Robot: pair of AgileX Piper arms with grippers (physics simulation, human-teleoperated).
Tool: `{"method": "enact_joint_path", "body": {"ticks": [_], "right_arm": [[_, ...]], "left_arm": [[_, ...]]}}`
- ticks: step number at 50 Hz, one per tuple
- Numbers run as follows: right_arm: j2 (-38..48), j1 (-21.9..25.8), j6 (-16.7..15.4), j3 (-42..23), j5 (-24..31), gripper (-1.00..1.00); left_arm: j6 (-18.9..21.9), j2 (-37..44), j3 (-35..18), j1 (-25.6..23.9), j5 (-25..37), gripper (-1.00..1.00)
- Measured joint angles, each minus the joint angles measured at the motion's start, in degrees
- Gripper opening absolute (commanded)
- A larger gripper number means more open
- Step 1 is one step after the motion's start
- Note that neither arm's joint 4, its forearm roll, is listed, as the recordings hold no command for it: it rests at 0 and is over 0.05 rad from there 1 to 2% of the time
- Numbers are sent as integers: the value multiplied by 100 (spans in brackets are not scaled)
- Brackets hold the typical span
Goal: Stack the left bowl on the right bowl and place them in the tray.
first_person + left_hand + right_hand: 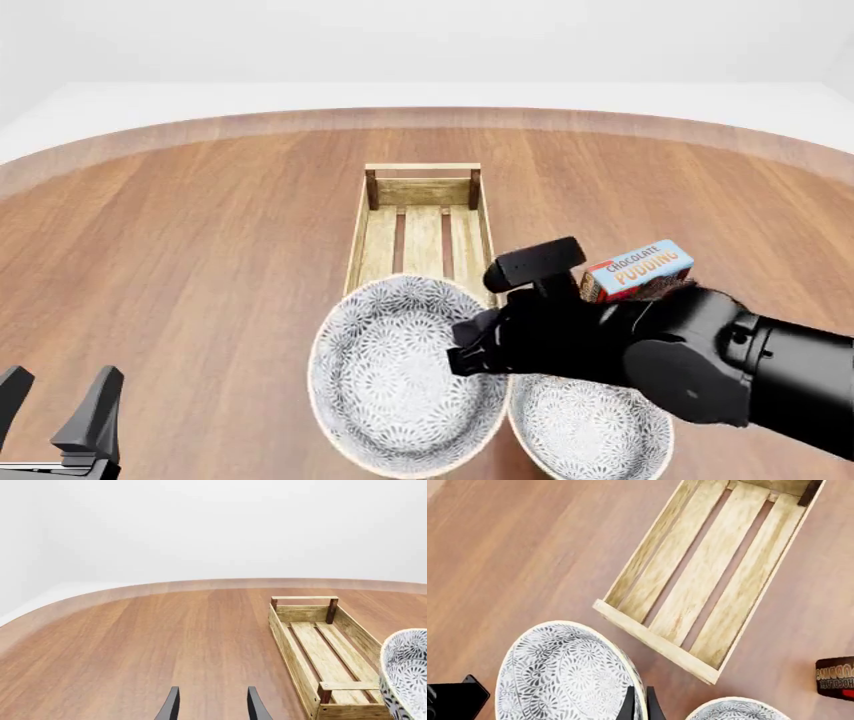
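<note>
Presently the right gripper (639,706) is pinched on the rim of the left bowl (407,372), carried tilted beside the right bowl (587,425), with the tray (422,190) just beyond; the left gripper (212,705) stands apart, holding nothing. The bowl looks rigid, glazed, likely slippery and breakable, so a rim hold suits it. The wrist view shows the pinch; the front view hides it behind the arm.

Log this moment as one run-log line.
right gripper: shut on left bowl rim, lifted | left gripper: open, idle | right bowl: on table | tray: empty
</note>
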Motion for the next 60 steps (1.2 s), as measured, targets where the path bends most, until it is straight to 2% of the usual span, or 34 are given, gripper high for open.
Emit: {"method": "enact_joint_path", "body": {"ticks": [18,29,46,60], "right_arm": [[-1955,-1228,-93,577,784,-100],[-2765,-1846,-29,957,1060,-100],[-3464,-2616,73,1515,1205,-100],[-3597,-2993,98,1797,1123,-100]], "left_arm": [[0,0,0,0,0,100],[0,0,0,0,0,100],[0,0,0,0,0,100],[0,0,0,0,0,100]]}}
